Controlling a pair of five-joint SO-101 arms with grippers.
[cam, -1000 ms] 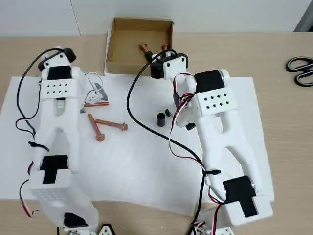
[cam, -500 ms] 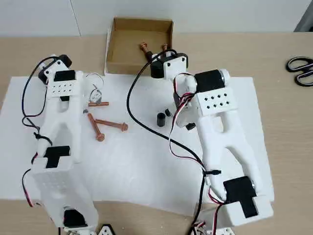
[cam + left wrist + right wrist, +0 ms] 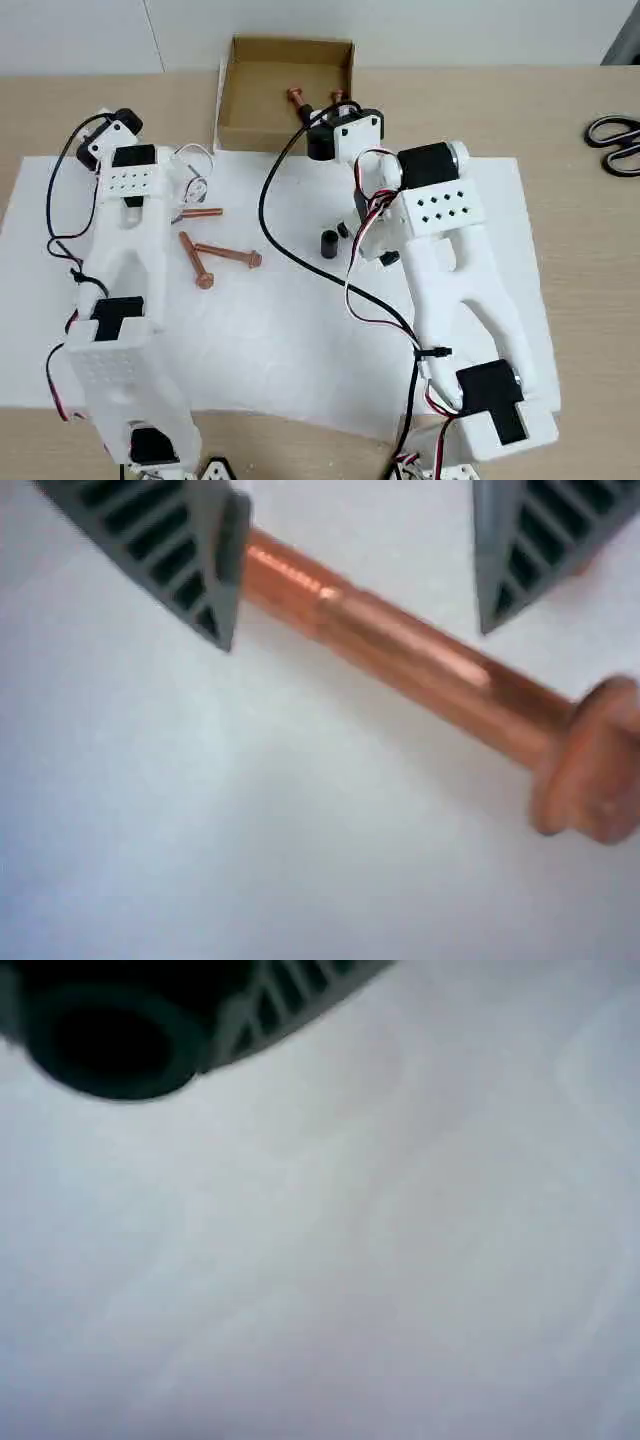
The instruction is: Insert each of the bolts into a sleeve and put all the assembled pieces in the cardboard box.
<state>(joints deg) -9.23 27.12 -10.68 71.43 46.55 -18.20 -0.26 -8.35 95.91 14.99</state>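
Note:
A copper bolt [image 3: 400,655] lies on the white mat [image 3: 200,860], and my left gripper [image 3: 355,630] stands open astride its shank, one grey finger on each side. From above, this bolt [image 3: 201,212] is beside the left arm, with two more bolts [image 3: 226,253] crossing just nearer. My right gripper [image 3: 150,1020] holds a black sleeve [image 3: 110,1050] against a ribbed finger [image 3: 290,995], lifted off the mat. Loose black sleeves [image 3: 328,243] lie by the right arm. The cardboard box [image 3: 250,110] at the back holds two assembled bolts [image 3: 296,99].
Scissors [image 3: 615,140] lie at the far right of the wooden table. Black and red cables [image 3: 300,260] trail over the mat between the arms. Open mat lies toward the front.
The left arm's wrist has drawn back and to the left, settling its gripper over the bolt beside it. The right arm has kept still.

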